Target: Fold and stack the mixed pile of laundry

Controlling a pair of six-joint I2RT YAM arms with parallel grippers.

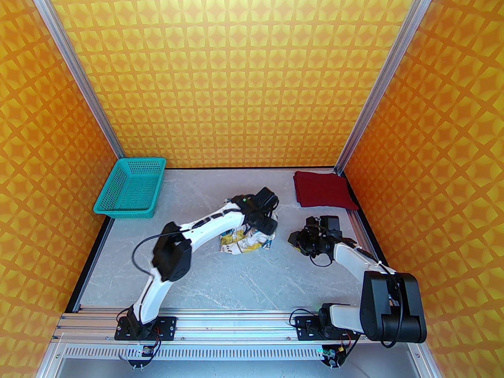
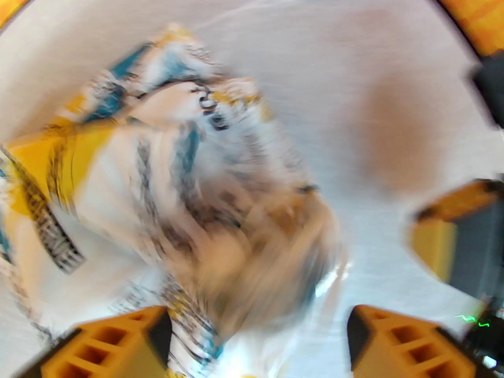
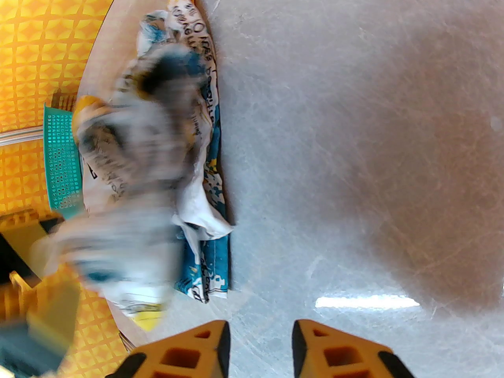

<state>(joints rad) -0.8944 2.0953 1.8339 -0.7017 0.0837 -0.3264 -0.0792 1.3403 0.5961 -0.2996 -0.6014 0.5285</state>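
From above, the printed shirt point(image 1: 244, 244) lies crumpled mid-table directly under the left gripper point(image 1: 263, 222), the right gripper point(image 1: 296, 240) is near its right side but apart, and the red shirt point(image 1: 323, 190) sits folded in the far right corner. The blurred left wrist view has the jaws spread wide with nothing clamped, the printed shirt point(image 2: 157, 179) ahead and to their left. In the right wrist view the jaws are partly open and empty, and the printed shirt point(image 3: 208, 163) lies off to their left with its long edge running away from them; the left arm looks nearer.
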